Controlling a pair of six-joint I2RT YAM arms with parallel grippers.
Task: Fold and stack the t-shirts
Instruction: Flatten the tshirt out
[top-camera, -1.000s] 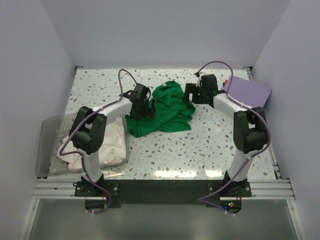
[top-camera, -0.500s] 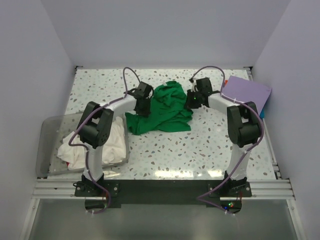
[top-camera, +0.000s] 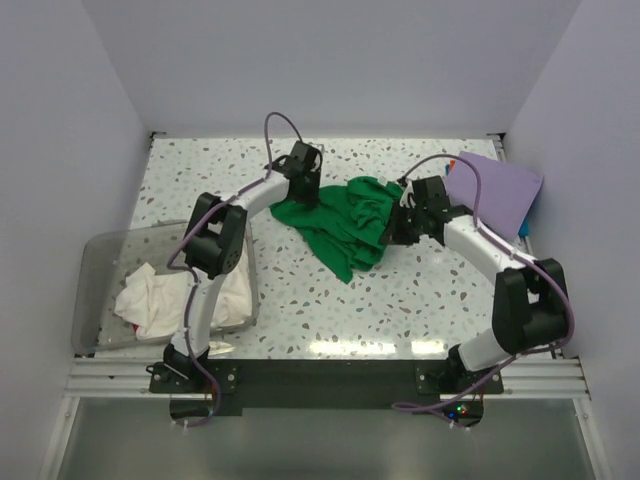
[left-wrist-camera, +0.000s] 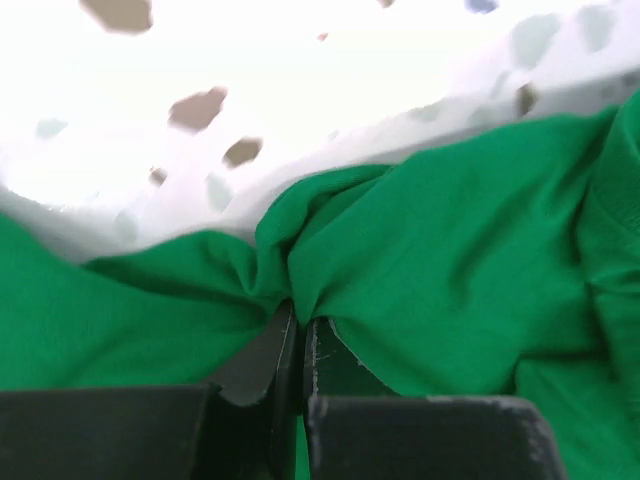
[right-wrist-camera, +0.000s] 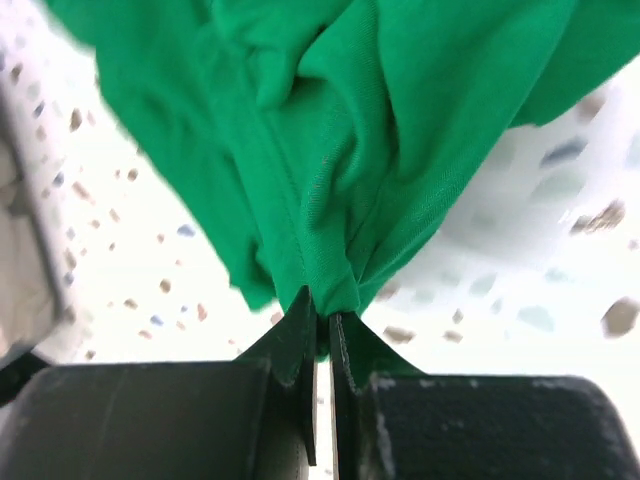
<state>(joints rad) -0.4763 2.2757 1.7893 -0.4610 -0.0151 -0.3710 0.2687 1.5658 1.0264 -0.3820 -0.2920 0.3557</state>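
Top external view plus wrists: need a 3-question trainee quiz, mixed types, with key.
1. True or false: the left gripper and the right gripper are each shut on the bright green cloth t-shirt.
2. Where do the crumpled white cloth t-shirts lie? A) in the clear plastic bin; B) under the green shirt; C) in the right gripper.
3. Fill in: the folded lavender-purple cloth t-shirt lies at the far ____ corner of the speckled table, as seen from the arms' bases.

Key: 1 true; 2 A; 3 right.
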